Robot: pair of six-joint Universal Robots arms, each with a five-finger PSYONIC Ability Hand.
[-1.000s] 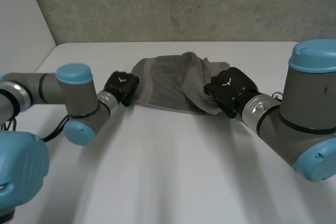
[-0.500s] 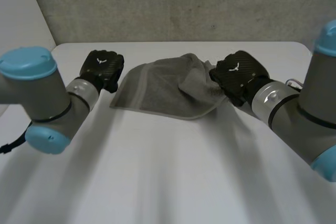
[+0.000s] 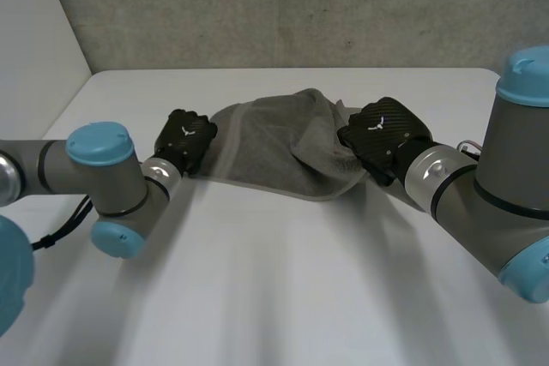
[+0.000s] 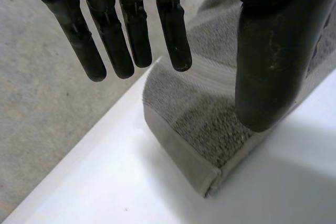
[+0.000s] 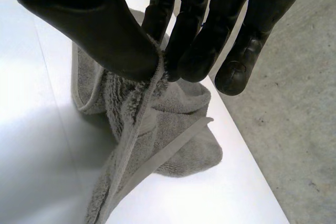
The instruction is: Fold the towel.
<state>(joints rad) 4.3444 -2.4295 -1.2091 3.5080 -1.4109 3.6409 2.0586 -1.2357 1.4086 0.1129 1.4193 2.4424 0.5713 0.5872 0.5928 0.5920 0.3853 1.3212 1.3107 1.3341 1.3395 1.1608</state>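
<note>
Towel (image 3: 274, 139) sits toward the far side of the white counter (image 3: 283, 280), grey and rumpled, stretched between the two hands, with the concrete wall (image 3: 283, 6) behind it. Over at its left end, the left hand (image 3: 187, 139) is right at the corner, and the left wrist view tells the story: fingers (image 4: 170, 24) straight and hanging together above the hemmed edge, thumb (image 4: 268, 66) set well apart over the cloth (image 4: 210, 124), nothing pinched, a relaxed, spread hand. Whether that thumb tip actually touches the pile, I cannot tell. The corner under it lies on the counter, doubled over on itself with the hem showing along the fold. Now the other end: the right hand (image 3: 382, 133) is on the job, and the right wrist view shows the thumb (image 5: 110, 35) pressed against the fingers (image 5: 197, 45) with the towel's edge (image 5: 157, 145) clamped between them. From that pinch the hem runs down, and the cloth bunches in loose folds on the counter beneath the palm. In the head view that right side rides up in a hump while the left side lies flatter.
</note>
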